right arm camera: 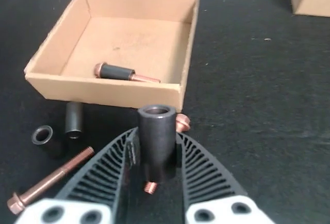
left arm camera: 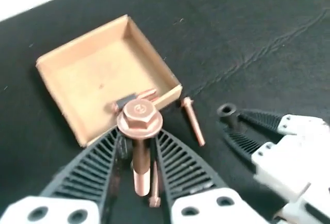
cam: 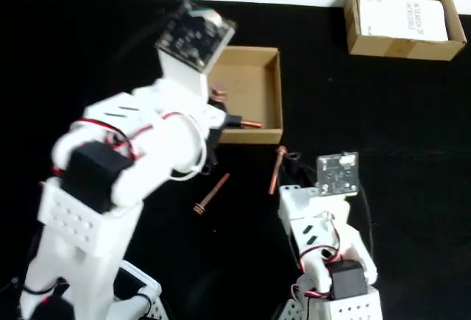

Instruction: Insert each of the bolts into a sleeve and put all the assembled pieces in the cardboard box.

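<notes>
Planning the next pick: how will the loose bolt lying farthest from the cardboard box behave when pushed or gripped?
The bolt looks like solid metal, so it is probably stiff and fairly heavy. Its round shank could roll, though the flanged head would likely turn it in an arc. The smooth shank might slip when gripped.

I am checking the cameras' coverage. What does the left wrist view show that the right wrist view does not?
Left wrist view adds: the left gripper shut on a bolt. Right wrist view adds: two loose sleeves beside the cardboard box. Both: that box, holding one assembled piece, and the right gripper shut on a sleeve.
</notes>
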Motion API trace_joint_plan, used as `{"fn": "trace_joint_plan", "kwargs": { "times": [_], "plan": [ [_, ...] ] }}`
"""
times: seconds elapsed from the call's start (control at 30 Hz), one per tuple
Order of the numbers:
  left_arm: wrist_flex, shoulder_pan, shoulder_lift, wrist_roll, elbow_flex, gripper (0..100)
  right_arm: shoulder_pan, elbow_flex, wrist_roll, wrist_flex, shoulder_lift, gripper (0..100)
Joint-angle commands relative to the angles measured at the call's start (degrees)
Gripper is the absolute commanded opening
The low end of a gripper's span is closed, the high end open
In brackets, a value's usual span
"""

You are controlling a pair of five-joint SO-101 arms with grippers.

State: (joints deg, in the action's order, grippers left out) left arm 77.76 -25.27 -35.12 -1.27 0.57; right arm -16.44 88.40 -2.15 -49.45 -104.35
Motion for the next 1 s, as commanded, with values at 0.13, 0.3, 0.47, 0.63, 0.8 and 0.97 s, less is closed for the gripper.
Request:
{"fn": "trace_joint_plan", "kwargs": {
  "times": [0.13,0.3,0.47,0.63,0.8,0.97],
  "plan": [
    [-27.6,-5.1,-10.9,0.4,-27.7,1,-5.4,2.1,0.3,7.4,-0.7,0.8],
    [-40.7,-8.2,-12.7,0.4,-38.0,1,-10.4,2.3,0.2,7.4,-0.7,0.8],
    [-49.6,-9.5,-12.7,4.6,-41.0,1,-12.7,2.3,0.2,9.2,-0.7,0.8],
    [-52.1,-9.2,-12.6,13.6,-41.3,1,-12.7,2.3,0.2,10.0,-0.7,0.8],
    [-52.0,-8.0,-12.7,14.1,-42.1,1,-12.6,2.3,0.2,10.0,-0.7,0.8],
    [-52.0,-5.5,-12.7,14.2,-42.7,1,-11.2,2.3,0.0,10.2,-0.7,0.8]
  ]
}}
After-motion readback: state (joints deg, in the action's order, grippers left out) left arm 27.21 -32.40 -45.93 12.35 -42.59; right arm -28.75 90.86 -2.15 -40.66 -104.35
